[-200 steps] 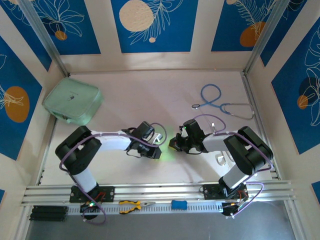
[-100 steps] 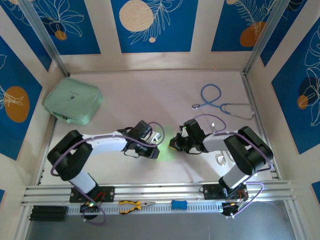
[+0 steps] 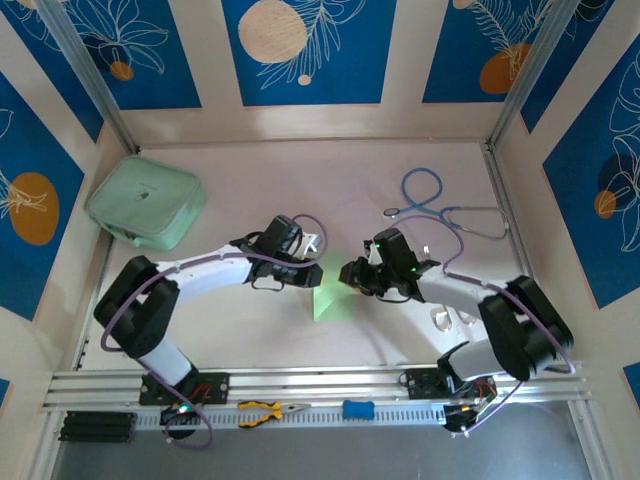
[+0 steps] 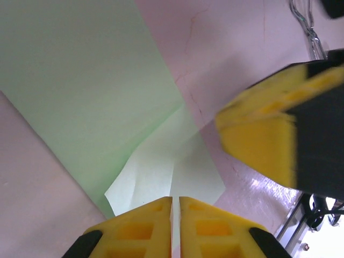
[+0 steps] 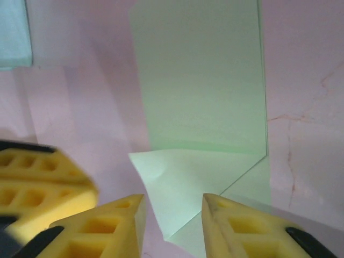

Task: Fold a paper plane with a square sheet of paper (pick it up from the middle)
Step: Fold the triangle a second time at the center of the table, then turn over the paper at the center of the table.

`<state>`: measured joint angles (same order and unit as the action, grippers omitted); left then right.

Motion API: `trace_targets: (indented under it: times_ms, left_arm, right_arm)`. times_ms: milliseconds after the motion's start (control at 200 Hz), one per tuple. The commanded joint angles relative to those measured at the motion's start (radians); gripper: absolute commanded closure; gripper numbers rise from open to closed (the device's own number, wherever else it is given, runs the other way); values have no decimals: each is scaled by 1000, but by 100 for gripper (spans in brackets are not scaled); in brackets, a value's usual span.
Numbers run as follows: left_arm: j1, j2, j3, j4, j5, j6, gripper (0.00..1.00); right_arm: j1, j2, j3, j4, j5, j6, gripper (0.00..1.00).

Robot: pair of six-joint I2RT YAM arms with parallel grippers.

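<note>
A: Where is the thin light-green square sheet of paper (image 3: 330,300) lying?
B: It is lying partly folded on the pale pink tabletop (image 3: 300,190), between both grippers, one flap standing up.
A: And the end effectors?
B: The left gripper (image 4: 176,200) is hanging empty, nearly closed, clear of the raised flap; the right gripper (image 5: 173,201) is hanging released, jaws apart, just above the sheet.

Robot lab test booth, pale tabletop (image 3: 300,190) walled by blue leaf-print panels (image 3: 308,50) from 9 to 3 o'clock, aluminium mounting rail (image 3: 320,378) at 6 o'clock, pliers (image 3: 272,409) resting there
</note>
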<state>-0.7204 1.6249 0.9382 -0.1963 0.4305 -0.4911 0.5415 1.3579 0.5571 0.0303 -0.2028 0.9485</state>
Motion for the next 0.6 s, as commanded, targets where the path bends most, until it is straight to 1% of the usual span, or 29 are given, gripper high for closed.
trace_targets:
  times_ms: [0,55,185,285,385,595]
  left_arm:
    - [6,38,21,11,63,25,87]
    - [8,52,25,18,84,26,87]
    - [7,100,33,22,91,35,87]
    - [9,135,35,25,72,46,88]
    - [7,168,35,3,35,67,88]
    - [8,197,-16,30,31,61,91]
  right_arm:
    - [22,-72,-45,-116,62,39,63]
    - [37,-106,-66,-129,74,65,63]
    - [70,-170,-131,-128,93,157,63]
    - [98,-197,-170,-116,102,231,63]
    - [130,-203,-178,-118,111,251,63]
    - [177,-180,-152,-134,137,275,64]
